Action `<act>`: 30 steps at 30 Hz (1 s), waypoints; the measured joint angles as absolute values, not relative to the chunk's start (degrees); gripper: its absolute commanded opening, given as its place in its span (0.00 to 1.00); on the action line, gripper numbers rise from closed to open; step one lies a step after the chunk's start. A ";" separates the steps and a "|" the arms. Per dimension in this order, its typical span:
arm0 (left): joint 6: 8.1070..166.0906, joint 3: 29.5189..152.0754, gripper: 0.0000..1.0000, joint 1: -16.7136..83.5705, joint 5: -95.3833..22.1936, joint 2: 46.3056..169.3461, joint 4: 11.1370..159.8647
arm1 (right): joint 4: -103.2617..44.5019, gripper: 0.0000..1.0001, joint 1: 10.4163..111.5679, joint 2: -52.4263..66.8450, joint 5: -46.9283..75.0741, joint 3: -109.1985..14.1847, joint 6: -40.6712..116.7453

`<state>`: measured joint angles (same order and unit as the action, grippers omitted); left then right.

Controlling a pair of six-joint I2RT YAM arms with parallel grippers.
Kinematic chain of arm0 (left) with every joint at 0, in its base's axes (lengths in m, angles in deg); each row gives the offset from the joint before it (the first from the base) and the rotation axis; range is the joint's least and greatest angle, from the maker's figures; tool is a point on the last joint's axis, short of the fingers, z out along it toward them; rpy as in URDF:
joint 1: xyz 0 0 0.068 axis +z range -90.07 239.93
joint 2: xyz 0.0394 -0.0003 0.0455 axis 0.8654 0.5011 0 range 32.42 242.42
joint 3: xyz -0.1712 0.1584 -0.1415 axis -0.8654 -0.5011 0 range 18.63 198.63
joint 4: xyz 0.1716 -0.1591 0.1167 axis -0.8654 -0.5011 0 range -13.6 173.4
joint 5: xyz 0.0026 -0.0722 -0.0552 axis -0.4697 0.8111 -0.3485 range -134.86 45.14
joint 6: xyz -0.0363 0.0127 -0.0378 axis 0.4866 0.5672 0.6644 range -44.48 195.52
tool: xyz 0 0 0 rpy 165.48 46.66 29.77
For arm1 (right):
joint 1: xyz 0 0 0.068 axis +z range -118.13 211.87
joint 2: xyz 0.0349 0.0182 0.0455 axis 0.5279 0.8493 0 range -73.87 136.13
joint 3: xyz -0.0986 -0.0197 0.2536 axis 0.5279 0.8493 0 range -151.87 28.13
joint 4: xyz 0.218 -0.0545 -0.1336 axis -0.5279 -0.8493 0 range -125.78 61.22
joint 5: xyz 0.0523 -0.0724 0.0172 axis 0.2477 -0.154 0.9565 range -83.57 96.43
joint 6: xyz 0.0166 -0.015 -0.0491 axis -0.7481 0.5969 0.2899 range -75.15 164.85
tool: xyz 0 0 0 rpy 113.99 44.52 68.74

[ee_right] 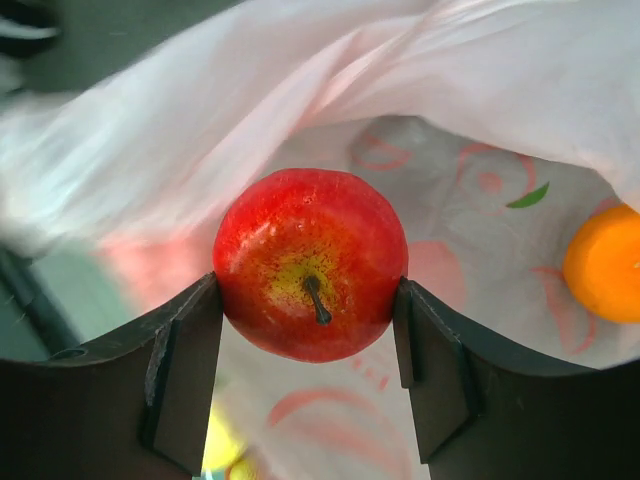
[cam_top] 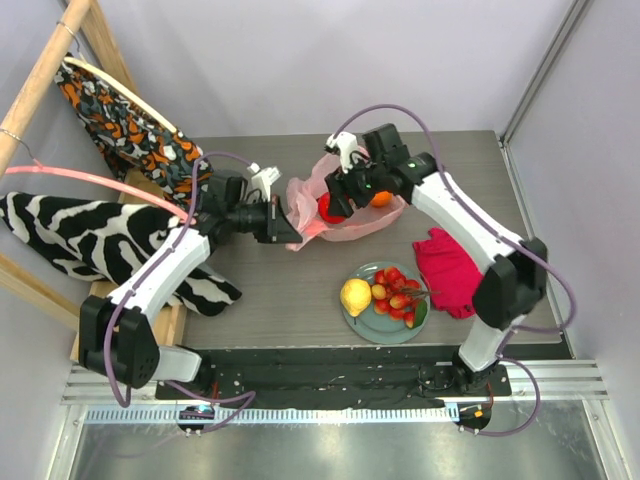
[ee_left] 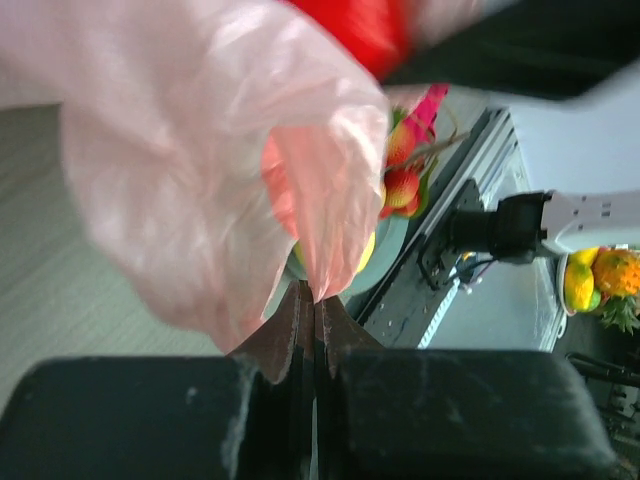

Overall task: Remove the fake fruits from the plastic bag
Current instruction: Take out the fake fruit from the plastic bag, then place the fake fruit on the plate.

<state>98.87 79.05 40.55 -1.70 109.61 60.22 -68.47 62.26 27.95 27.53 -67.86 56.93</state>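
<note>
The right fingers (ee_right: 308,295) are spread about an apple's width and clamp a red apple (ee_right: 305,225) from both sides. Its stem faces the wrist camera, and it sits at the mouth of the pink bag (cam_top: 372,225). An orange (ee_right: 605,265) lies in the bag just to their right. The left fingers (ee_left: 312,312) are pressed together, pinching a fold of the bag's edge. Nearer the arm bases than both pairs, a plate (cam_top: 380,332) on the worktop (cam_top: 270,290) carries a lemon (cam_top: 355,296) and cherries (cam_top: 398,292).
</note>
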 measured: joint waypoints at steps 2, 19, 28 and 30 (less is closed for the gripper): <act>99.92 80.71 0.00 40.55 -1.70 111.20 61.22 | -69.84 0.29 62.32 23.25 30.42 -66.87 58.92; 103.51 84.69 0.00 40.55 -4.39 113.41 64.26 | -87.55 0.31 70.13 -6.45 29.41 -32.73 93.38; 102.17 83.29 0.00 40.55 -5.83 112.54 63.21 | -83.28 0.33 77.97 -6.85 26.62 -24.80 98.57; 102.02 83.10 0.00 40.55 -5.92 112.25 62.97 | -82.32 0.34 78.76 -6.83 26.40 -23.99 98.78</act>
<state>102.02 83.10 40.55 -5.92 112.25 62.97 -82.32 78.76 -6.83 26.40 -23.99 98.78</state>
